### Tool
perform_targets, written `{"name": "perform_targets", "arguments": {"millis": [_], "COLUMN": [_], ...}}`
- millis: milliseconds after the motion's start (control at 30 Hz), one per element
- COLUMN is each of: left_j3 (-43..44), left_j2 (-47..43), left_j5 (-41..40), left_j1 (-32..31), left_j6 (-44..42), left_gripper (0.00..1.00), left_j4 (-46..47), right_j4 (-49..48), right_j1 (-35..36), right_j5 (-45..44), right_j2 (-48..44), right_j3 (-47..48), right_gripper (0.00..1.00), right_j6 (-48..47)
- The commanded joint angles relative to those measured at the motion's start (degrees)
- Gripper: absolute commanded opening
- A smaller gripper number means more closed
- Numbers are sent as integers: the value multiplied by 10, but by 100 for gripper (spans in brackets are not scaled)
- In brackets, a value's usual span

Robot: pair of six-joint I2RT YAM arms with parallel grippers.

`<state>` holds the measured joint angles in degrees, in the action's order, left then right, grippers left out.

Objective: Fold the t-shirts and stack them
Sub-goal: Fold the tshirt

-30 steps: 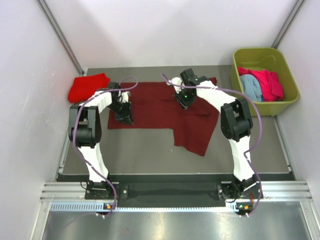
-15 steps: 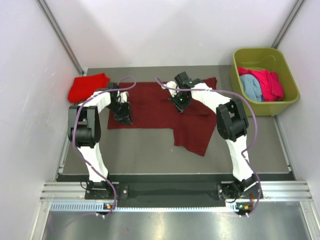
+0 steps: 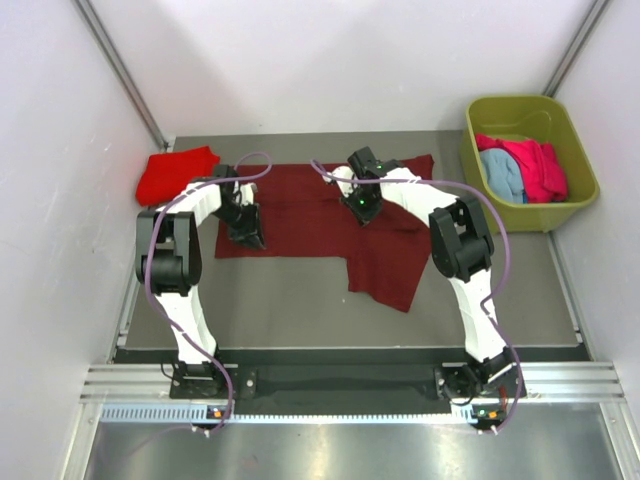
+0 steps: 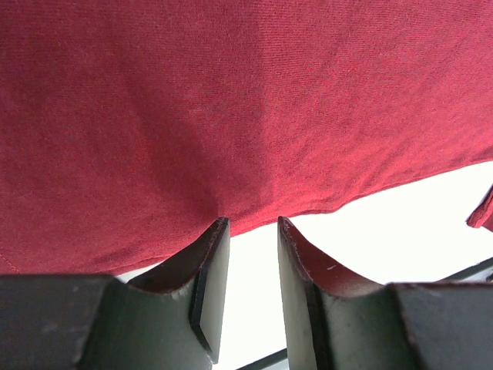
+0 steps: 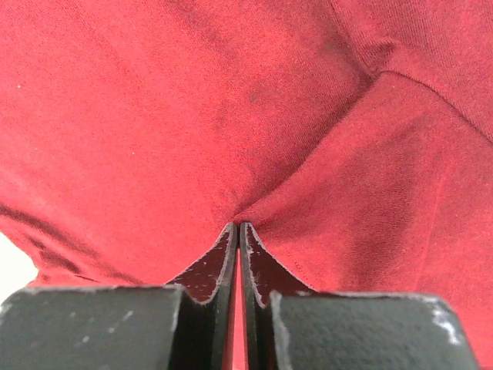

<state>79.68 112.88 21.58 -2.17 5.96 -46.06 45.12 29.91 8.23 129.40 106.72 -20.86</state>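
Right gripper creeps left with a pinch of maroon shirt

Since a second ago: right gripper has shifted a little left and toward the shirt's middle. Left gripper has not moved to speak of; cloth outline much the same.

Layout: maroon shirt lies spread across the far half of the table, one flap hanging toward the near right. Folded red shirt sits at far left, just clear of it. Pink shirt and blue shirt are bundled in the tub at far right.

Grip: right wrist view shows the jaws pressed nearly together with a thin sliver of maroon between them and the fabric puckered up to the tips, so they are clamped on cloth. Left wrist view shows the fingers set apart, bare table showing in the gap, the shirt's near hem lying right at the tips but not pinched.

Handling, as I judge it: light, limp knit. It will drape and drag and won't hold an edge by itself. A mid-panel pinch bunches it, as the right-hand creases show. Better holds are the hem or a seam, both grippers on one edge and spaced apart so the fold carries over flat. The left jaws need to close on that hem first.
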Motion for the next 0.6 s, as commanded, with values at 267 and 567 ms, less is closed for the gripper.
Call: {"name": "perform_targets", "arguments": {"millis": [267, 567], "left_j3": [-1, -1], "left_j2": [-24, -23], "left_j5": [10, 11], "left_j1": [3, 3], "left_j6": [8, 10], "left_gripper": [36, 36], "left_j4": [20, 23], "right_j4": [15, 14], "right_j1": [34, 37], "right_j5": [42, 39], "right_j2": [-51, -62], "right_j3": [13, 13], "right_gripper": [1, 27], "right_j6": [14, 19]}}
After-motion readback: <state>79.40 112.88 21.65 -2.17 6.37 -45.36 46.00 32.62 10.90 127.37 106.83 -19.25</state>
